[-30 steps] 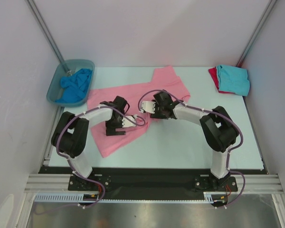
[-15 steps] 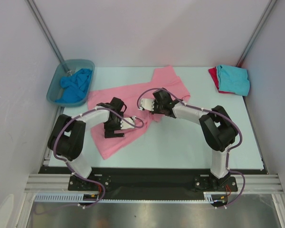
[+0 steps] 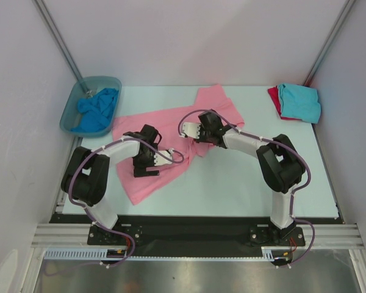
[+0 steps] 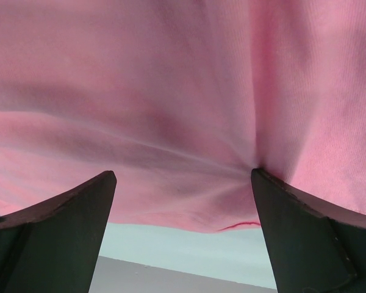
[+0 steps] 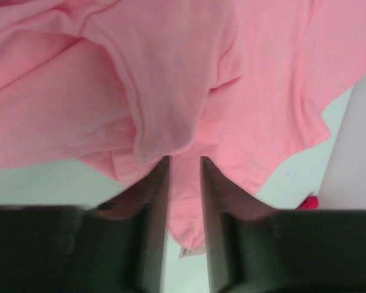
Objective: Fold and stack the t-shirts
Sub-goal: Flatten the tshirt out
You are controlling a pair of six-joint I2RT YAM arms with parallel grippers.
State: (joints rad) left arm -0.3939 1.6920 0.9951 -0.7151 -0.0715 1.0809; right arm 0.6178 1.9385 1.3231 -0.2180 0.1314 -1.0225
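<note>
Pink tee (image 3: 140, 183): right gripper (image 5: 184, 163) stands slightly open near its fold, left gripper (image 4: 183, 174) gapes wide, empty; white tag (image 5: 185, 251) unreadable.

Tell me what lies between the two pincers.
Pink t-shirt cloth runs from the left pincer to the right pincer, as the top view shows.

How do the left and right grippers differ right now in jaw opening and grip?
The left gripper stands wide open; the right gripper has its jaws nearly together. The left gripper holds nothing, and the pink t-shirt spans the gap between its fingers; the right gripper is empty too, near a fold of it. Both are low over that same shirt.
</note>
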